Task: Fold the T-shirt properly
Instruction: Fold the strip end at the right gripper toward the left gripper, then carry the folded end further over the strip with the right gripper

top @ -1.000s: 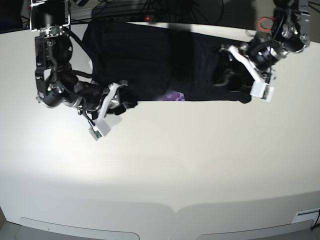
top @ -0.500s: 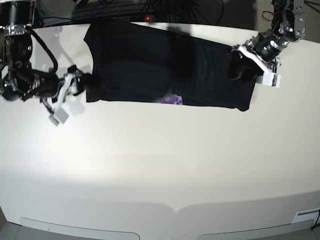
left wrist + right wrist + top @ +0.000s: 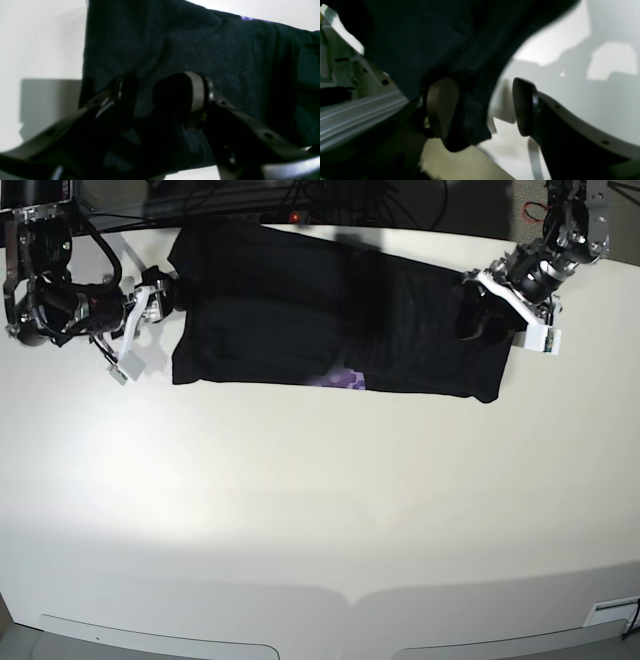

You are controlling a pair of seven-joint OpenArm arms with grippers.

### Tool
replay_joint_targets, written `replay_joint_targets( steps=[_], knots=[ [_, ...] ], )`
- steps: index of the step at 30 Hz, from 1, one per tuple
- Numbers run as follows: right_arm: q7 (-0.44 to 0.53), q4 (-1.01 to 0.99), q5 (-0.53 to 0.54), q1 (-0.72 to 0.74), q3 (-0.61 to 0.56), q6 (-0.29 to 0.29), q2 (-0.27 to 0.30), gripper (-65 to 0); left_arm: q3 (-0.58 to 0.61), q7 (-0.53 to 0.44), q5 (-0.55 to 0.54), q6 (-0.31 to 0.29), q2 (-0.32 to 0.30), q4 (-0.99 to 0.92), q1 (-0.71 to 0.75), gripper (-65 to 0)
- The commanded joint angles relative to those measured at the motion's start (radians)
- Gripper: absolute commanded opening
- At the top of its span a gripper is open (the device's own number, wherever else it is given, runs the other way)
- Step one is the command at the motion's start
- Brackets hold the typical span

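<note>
Both grippers sat at opposite ends of the T-shirt [image 3: 320, 315] on the table [image 3: 320, 510]. I saw the left gripper [image 3: 162, 96] parted over cloth, gripping nothing. The right gripper [image 3: 482, 107] gaped wide, cloth lying loose beneath one finger [image 3: 442, 105].

No legible text, labels, brands, numbers or signs appear in any view; the purple patch on the T-shirt [image 3: 347, 378] shows a pattern only, without lettering.

The right claw [image 3: 165, 292] now sits at the T-shirt [image 3: 300, 310]'s left edge, jaws apart, with the cloth flattened since earlier.
</note>
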Motion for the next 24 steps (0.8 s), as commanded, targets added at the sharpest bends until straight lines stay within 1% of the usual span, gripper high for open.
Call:
replay_joint_targets(
  steps=[1,4,6,8,9,12,16,18,20,22,24],
  knots=[
    [0.005,-0.005,0.021,0.009,0.009,0.005,0.016,-26.8,-0.002,0.049,0.033,0.022,-0.010,-0.002,0.006,-35.8],
    [0.032,-0.072,0.021,0.009,0.009,0.005,0.016,-26.8,-0.002,0.048,0.033,0.022,-0.010,-0.002,0.006,-35.8],
    [0.070,-0.125,0.023,0.009,0.009,0.005,0.016,-26.8,-0.002,0.048,0.033,0.022,-0.009,-0.002,0.006,-35.8],
    [0.107,-0.178,0.045,0.009,0.009,0.005,0.016,-26.8,-0.002,0.048,0.033,0.022,-0.009,-0.002,0.006,-35.8],
    [0.109,-0.204,0.070,0.009,0.009,0.005,0.016,-26.8,-0.002,0.048,0.033,0.022,-0.010,-0.002,0.006,-35.8],
    [0.097,-0.262,0.124,0.009,0.008,0.005,0.016,-26.8,-0.002,0.048,0.033,0.022,-0.010,-0.002,0.006,-35.8],
    [0.035,-0.280,0.151,0.009,0.008,0.005,0.016,-26.8,-0.002,0.048,0.033,0.022,-0.009,-0.002,0.005,-35.8],
    [-0.024,-0.280,0.199,0.010,0.008,0.005,0.017,-26.8,-0.002,0.045,0.033,0.022,-0.009,-0.002,0.005,-35.8],
    [-0.067,-0.280,0.272,0.010,0.008,0.005,0.016,-26.8,-0.002,0.045,0.033,0.022,-0.010,-0.002,0.005,-35.8],
    [-0.069,-0.280,0.342,0.010,0.008,0.005,0.016,-26.8,-0.002,0.045,0.033,0.022,-0.009,-0.002,0.005,-35.8],
    [-0.056,-0.280,0.370,0.011,0.008,0.005,0.011,-26.8,-0.002,0.045,0.033,0.022,-0.010,-0.002,0.005,-35.8]
  ],
)
